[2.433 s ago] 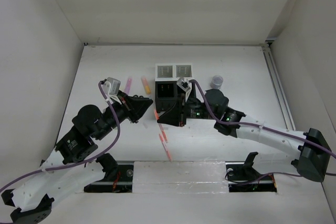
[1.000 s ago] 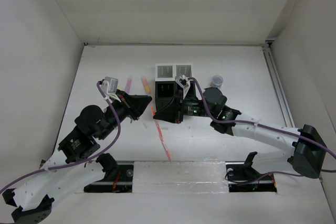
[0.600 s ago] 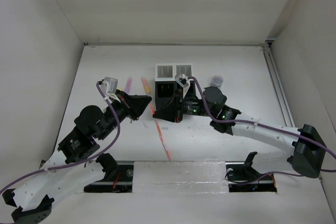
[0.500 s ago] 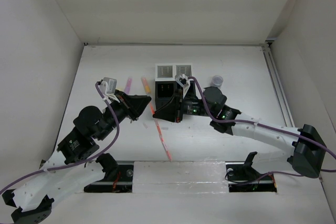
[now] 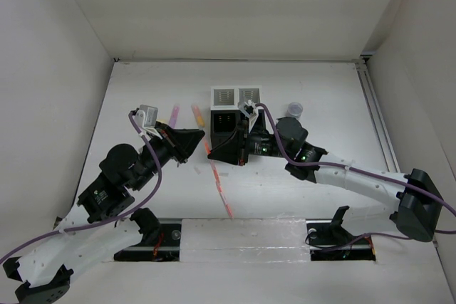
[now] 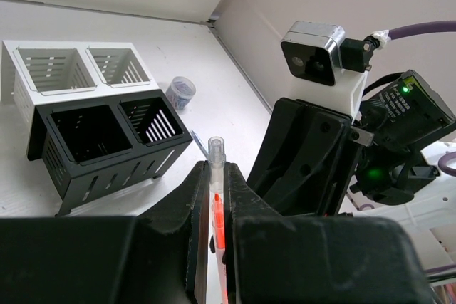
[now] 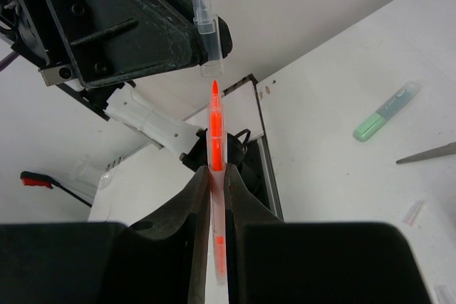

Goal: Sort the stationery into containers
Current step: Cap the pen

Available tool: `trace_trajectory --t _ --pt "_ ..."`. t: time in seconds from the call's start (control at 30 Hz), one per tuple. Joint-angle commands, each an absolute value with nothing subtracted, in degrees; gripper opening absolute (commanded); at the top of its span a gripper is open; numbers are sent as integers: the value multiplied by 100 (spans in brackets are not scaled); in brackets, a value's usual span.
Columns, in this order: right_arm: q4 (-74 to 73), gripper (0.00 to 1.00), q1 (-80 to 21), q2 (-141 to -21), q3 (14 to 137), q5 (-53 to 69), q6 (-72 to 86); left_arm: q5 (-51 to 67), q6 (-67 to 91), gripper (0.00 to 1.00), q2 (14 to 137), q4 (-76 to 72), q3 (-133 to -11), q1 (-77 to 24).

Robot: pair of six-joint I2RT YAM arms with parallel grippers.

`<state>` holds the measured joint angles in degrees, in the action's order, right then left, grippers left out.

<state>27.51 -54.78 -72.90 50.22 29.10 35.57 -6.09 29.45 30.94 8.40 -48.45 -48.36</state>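
Observation:
My right gripper (image 7: 216, 172) is shut on a thin orange pen (image 7: 214, 122) whose bare tip points up at a clear pen cap (image 7: 204, 30). My left gripper (image 6: 216, 169) is shut on that cap (image 6: 216, 149), and the pen's orange tip (image 6: 216, 208) shows in the gap just under it. In the top view both grippers meet left of the containers, left gripper (image 5: 201, 140) and right gripper (image 5: 213, 153), with the pen (image 5: 216, 176) slanting down from them. The white containers (image 5: 236, 95) and black containers (image 5: 224, 124) stand behind.
A pink highlighter (image 5: 173, 113) and an orange highlighter (image 5: 197, 114) lie left of the containers. A small round grey item (image 5: 294, 109) sits to their right. A green highlighter (image 7: 388, 110) and a scissors blade (image 7: 427, 152) lie on the table under my left arm.
Since the earliest frame my right gripper has carried the pen up and left, closer to the cap in my left gripper. Over the last second both have hardly moved.

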Motion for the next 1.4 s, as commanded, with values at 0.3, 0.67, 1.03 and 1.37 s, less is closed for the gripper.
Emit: trace_trajectory --t 0.3,0.67,1.03,1.37 --pt "2945 0 -5458 -7295 5344 2830 3463 -580 2971 0 3103 633 -4852 -4825" --pt "2892 0 -5405 -7295 5449 2830 3410 -466 2971 0 3208 685 -4852 -4825" --pt "2892 0 -5159 -7295 5502 2936 3463 -114 2813 0 3261 686 -4852 -4825" --pt "3310 0 -5106 -7242 5555 3041 3779 0 2865 0 3428 580 -4799 -4825"
